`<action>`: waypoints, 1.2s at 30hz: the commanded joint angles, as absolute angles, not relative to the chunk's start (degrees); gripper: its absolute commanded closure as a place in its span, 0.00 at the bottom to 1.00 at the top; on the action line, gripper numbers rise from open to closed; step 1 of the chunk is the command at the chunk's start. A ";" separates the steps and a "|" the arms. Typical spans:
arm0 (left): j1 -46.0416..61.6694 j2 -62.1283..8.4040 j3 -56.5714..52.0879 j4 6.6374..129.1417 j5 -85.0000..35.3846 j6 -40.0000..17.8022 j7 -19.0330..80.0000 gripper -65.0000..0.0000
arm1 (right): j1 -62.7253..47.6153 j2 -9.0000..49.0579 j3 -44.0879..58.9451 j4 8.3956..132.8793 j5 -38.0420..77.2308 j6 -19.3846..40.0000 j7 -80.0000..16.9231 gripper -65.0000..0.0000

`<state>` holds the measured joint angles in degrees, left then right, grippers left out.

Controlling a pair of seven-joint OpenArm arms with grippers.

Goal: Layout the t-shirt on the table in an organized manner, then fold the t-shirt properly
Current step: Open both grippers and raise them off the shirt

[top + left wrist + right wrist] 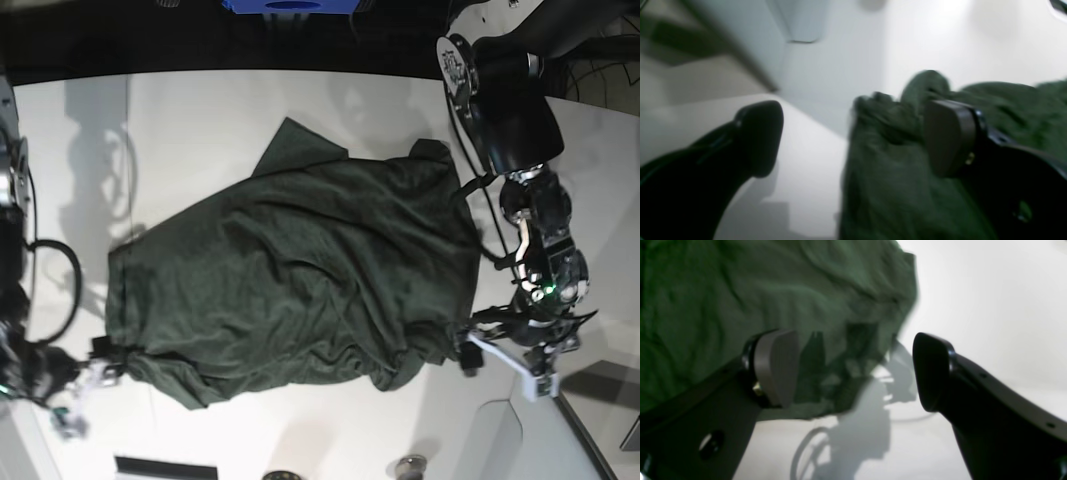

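The dark green t-shirt lies spread but wrinkled on the white table, with a sleeve pointing to the far edge. My left gripper is at the shirt's right-hand corner. In the left wrist view its fingers stand wide apart, so the left gripper is open with bunched t-shirt lying loose between them. My right gripper is at the shirt's lower left corner. The right gripper is open too, and the t-shirt edge hangs slack beside one finger.
A blue object sits beyond the table's far edge. A black cable loops over the table at the left. Grey panels and a round knob are at the near right, and a black strip is at the near edge.
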<state>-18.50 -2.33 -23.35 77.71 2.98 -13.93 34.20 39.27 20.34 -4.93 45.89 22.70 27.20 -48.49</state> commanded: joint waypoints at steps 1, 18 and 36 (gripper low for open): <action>-18.77 -2.24 -23.87 81.27 1.10 -13.93 32.31 0.00 | 38.73 21.76 -1.89 49.98 23.69 27.12 -48.40 0.24; 23.08 -13.85 -24.57 99.65 -33.27 -14.02 31.96 0.00 | -6.90 8.04 28.18 94.37 23.69 27.03 -50.33 0.24; 25.98 -8.22 -23.69 86.29 -31.25 -21.32 22.81 0.25 | -12.70 6.20 28.00 95.96 23.69 27.12 -50.24 0.24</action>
